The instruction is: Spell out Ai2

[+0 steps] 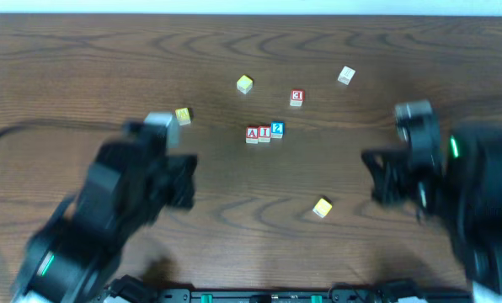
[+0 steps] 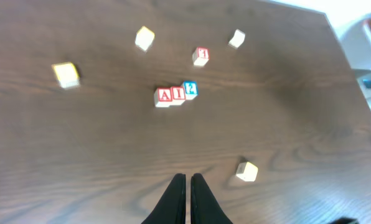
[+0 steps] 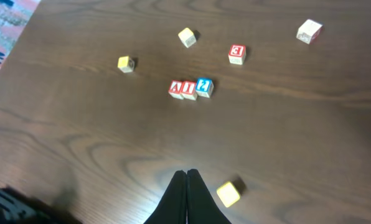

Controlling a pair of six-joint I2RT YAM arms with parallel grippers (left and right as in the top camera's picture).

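Note:
Three blocks stand in a row at the table's middle: a red A block [image 1: 252,134], a red I block [image 1: 264,133] and a blue 2 block [image 1: 277,129] set slightly farther back. The row also shows in the left wrist view [image 2: 173,94] and the right wrist view [image 3: 190,88]. My left gripper [image 2: 187,179] is shut and empty, raised over the table at the front left of the row. My right gripper [image 3: 187,174] is shut and empty, raised at the right, next to a yellow block [image 3: 228,193].
Loose blocks lie around: a red 3 block [image 1: 296,97], a yellow block [image 1: 245,83], a pale block [image 1: 346,75], a yellow block [image 1: 183,115] by the left arm, and a yellow block [image 1: 322,207] in front. The table's far edge runs along the top.

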